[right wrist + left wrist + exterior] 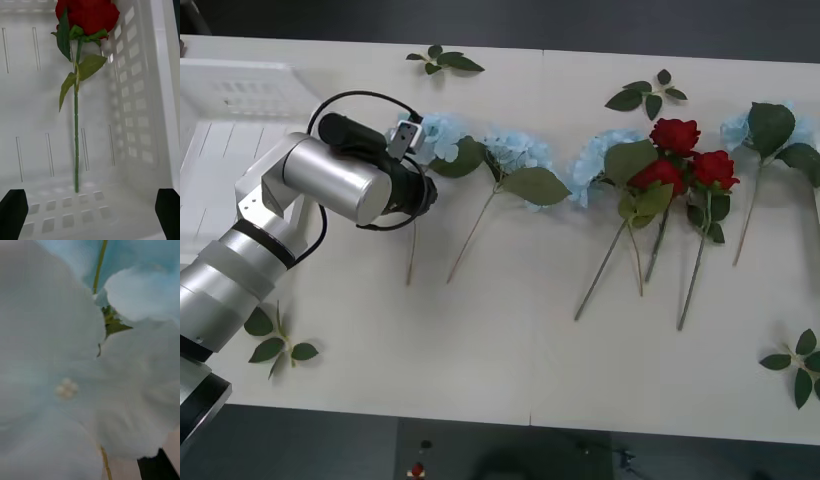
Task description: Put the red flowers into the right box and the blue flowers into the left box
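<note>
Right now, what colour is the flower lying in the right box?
Red rose, green stem; right wrist view.

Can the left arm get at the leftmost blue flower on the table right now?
Probably yes. The left gripper is already down at the leftmost blue flower, whose petals press close to its wrist camera. Nothing lies between them; the neighbouring blue flower lies apart.

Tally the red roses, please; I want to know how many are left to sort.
4. Three red roses lie clustered on the table, right of centre. A fourth lies inside the right box. None seems hidden.
</note>
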Motion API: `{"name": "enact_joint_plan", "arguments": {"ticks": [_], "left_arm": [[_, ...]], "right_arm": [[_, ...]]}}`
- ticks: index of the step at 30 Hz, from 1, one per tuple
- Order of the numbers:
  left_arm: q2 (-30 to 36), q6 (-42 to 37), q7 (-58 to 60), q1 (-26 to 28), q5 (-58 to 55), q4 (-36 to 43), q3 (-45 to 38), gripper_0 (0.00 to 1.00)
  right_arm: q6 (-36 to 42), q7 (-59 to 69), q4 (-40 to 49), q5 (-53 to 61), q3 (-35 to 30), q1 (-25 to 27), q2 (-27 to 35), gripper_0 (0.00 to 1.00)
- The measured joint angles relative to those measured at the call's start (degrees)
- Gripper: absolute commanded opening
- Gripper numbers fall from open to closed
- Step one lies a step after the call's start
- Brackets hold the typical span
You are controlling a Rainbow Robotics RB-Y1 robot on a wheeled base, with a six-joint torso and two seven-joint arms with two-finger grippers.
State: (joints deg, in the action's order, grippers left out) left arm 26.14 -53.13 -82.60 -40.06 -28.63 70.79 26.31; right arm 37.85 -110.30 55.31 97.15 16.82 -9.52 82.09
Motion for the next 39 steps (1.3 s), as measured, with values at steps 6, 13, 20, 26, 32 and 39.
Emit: {"name": "enact_joint_plan", "arguments": {"ticks": [6,13,20,26,32,39], "left_arm": [[-0.5,2.1,0.8,0.0,3.5,0.0,0.0,0.71],[-2.7,8.0,0.9,0.0,6.7,-2.7,0.0,0.71],[-4.5,10.4,0.9,0.0,8.0,-7.5,0.0,0.21],[-4.5,10.4,0.9,0.0,8.0,-7.6,0.0,0.00],[-4.1,15.5,0.9,0.0,7.6,-7.7,0.0,0.00],[1.7,16.3,0.9,0.4,0.3,-1.2,0.0,0.00]], "right_arm": [[1.7,0.0,1.9,2.1,-1.0,-0.5,-0.4,1.00],[8.0,0.0,2.3,1.8,-4.2,-8.8,-6.0,1.00],[9.1,0.2,3.1,-6.7,-2.8,-17.8,-12.9,1.00],[9.1,9.4,3.1,-18.9,-2.8,-23.4,-21.4,1.00],[8.6,18.0,0.5,-27.8,1.7,-29.2,-26.6,1.00],[6.9,26.9,-7.4,-35.6,5.9,-35.2,-31.2,1.00]]}}
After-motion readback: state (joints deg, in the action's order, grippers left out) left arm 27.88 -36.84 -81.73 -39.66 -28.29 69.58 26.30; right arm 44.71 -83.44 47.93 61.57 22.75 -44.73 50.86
